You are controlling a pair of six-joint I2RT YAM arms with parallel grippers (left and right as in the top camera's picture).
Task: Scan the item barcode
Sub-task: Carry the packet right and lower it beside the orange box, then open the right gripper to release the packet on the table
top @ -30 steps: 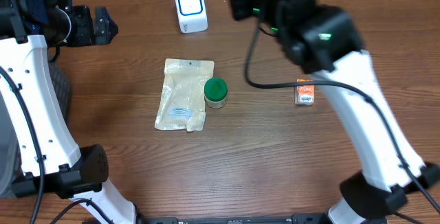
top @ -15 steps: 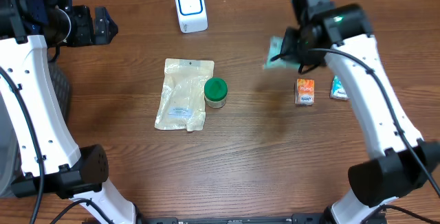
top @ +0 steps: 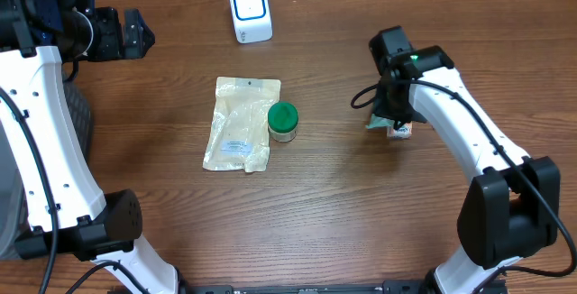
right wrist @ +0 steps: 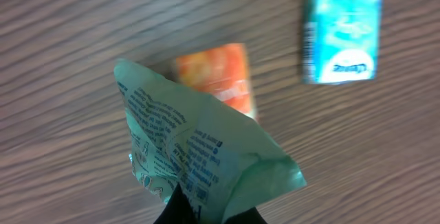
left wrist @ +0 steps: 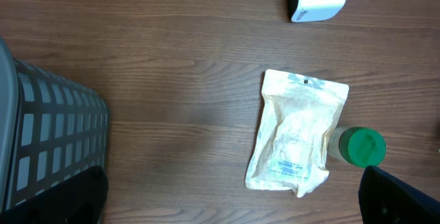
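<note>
At the far left a dark mesh basket [left wrist: 48, 141] stands at the edge of the wooden table [top: 315, 213]. Above it the left gripper [top: 123, 34] hangs with its jaws spread fully apart and nothing between them. Further right a pale pouch [top: 242, 123] lies flat, a green-lidded jar [top: 283, 121] touching its right edge, and the white scanner [top: 250, 10] stands well behind them. On the right, the right gripper [top: 388, 115] is clamped tight on a crumpled pale green packet [right wrist: 199, 155], held low just above an orange box [right wrist: 220, 73]. A teal box [right wrist: 342, 33] lies near the orange one.
</note>
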